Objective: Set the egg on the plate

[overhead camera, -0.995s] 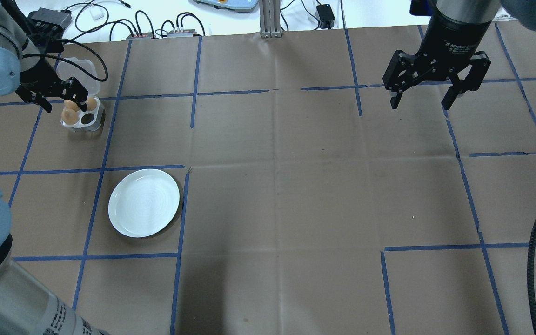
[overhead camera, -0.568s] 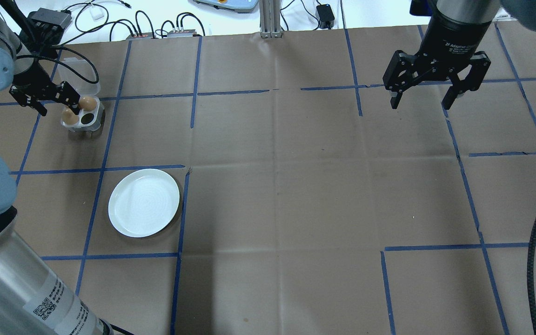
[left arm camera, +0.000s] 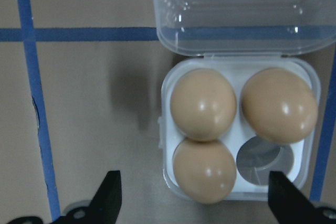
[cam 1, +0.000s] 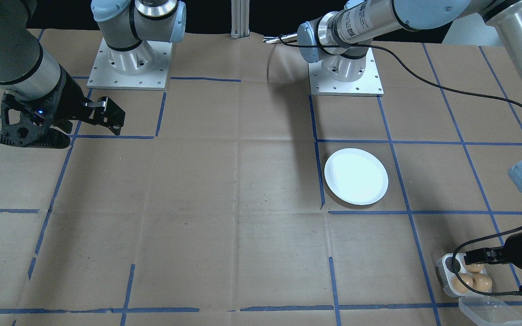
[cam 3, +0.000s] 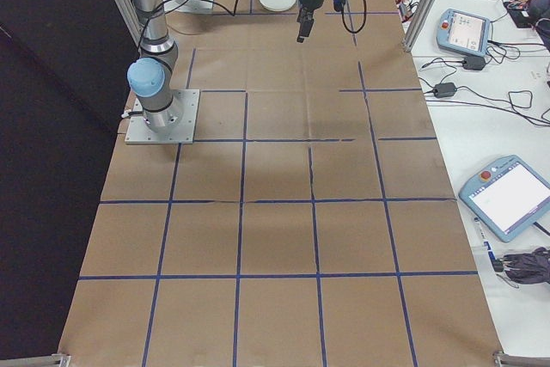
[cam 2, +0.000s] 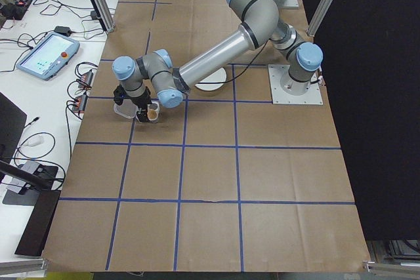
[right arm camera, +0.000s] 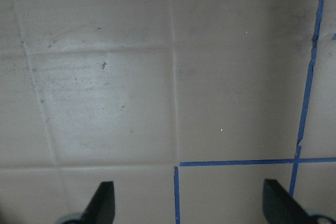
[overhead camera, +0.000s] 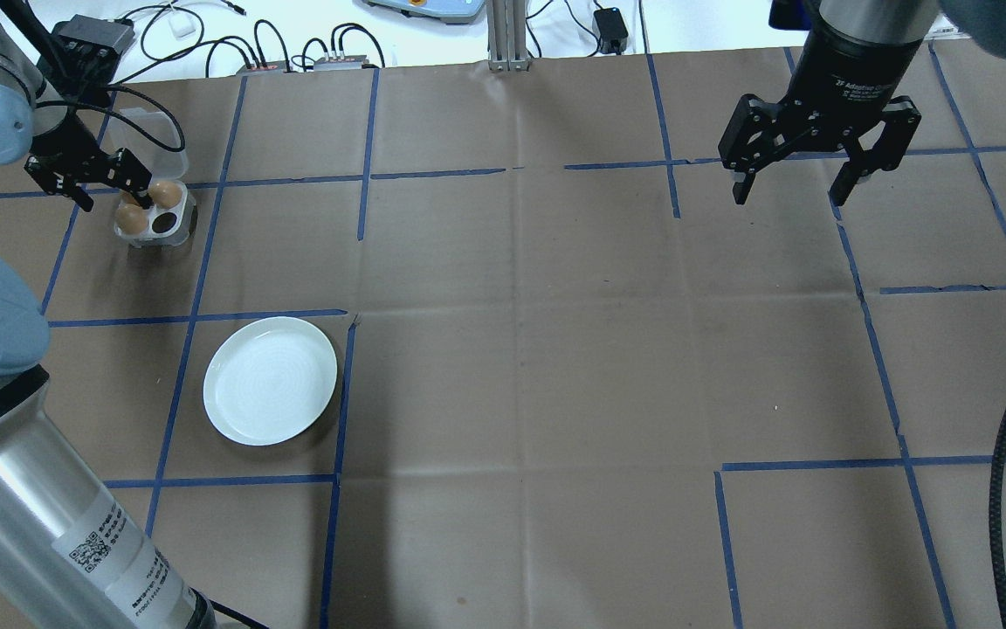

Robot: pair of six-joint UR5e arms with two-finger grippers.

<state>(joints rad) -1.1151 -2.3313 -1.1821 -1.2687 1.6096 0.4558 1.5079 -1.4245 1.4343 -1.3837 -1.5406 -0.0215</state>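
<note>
- Brown bench [overhead camera: 503,367], taped in blue squares: egg tray [left arm camera: 239,135] far left holds three eggs [left arm camera: 203,103]; plate [overhead camera: 270,380] lies bare, nearer.
- Left pincer [left arm camera: 191,198] hangs open over the tray; right pincer [overhead camera: 817,170] open, idle.
- Judged step: pre-grasp; next, descend and straddle one egg.

Overhead and front cameras (facing oppositely) share the plate [overhead camera: 270,380].
</note>
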